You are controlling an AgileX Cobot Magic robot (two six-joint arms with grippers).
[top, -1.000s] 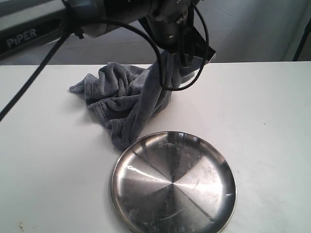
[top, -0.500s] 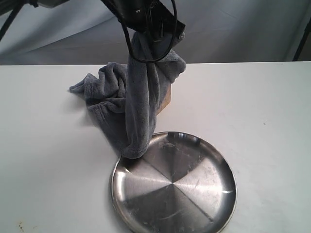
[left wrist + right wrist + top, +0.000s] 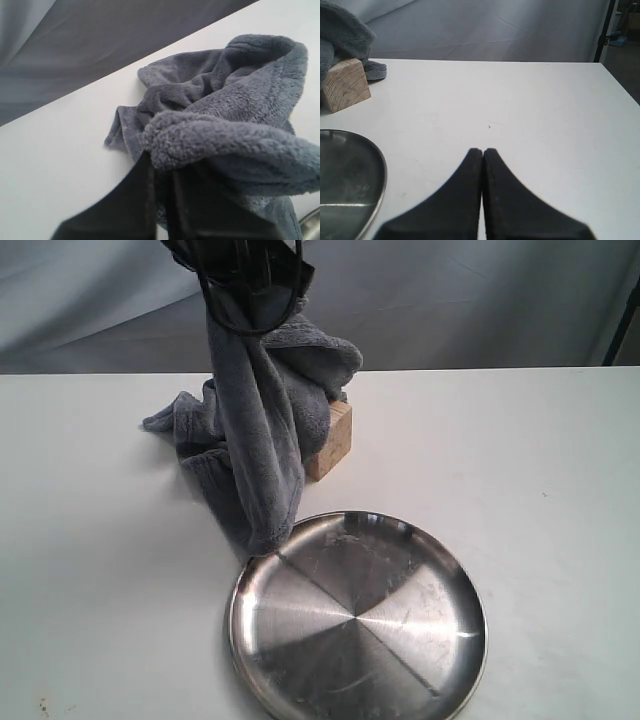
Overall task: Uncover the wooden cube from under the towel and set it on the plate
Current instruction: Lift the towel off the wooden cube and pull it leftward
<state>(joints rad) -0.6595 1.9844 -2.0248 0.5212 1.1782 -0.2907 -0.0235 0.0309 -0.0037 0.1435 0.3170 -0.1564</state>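
Observation:
The dark grey towel hangs from my left gripper at the top of the exterior view, its lower end brushing the table beside the plate. My left gripper is shut on a fold of the towel. The wooden cube stands half exposed on the table behind the plate, its left side still against the cloth; the cube also shows in the right wrist view. The shiny steel plate lies in front, bare. My right gripper is shut and holds nothing, well above the table, out of the exterior view.
White table with a grey curtain behind. A dark pole stands at the far right edge. The rest of the towel lies bunched on the table to the left of the cube.
My left gripper has risen and moved left with the towel, dragging the cloth off the cube, which went from hidden to mostly exposed.

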